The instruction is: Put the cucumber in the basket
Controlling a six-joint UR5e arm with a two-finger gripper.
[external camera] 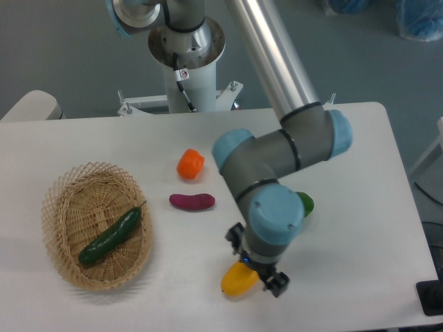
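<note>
The dark green glossy cucumber [109, 237] lies in the oval tan wicker basket [59, 207]. It looks light, stiff, slippery; best gripped mid-length. The hand [259, 277] hovers over a yellow vegetable [236, 280]; it is open.

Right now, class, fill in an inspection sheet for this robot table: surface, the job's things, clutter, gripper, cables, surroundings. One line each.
Surface: white table, no spills seen.
Job's things: cucumber lies diagonally inside the wicker basket at the left.
Clutter: orange pepper-like piece, purple piece, yellow vegetable partly under the arm, bok choy mostly hidden behind the wrist.
Gripper: gripper sits over the right end of the yellow vegetable; it is open.
Cables: a thin cable runs down the arm's base column.
Surroundings: grey floor, blue bags at top right, a dark object at the right edge.
</note>
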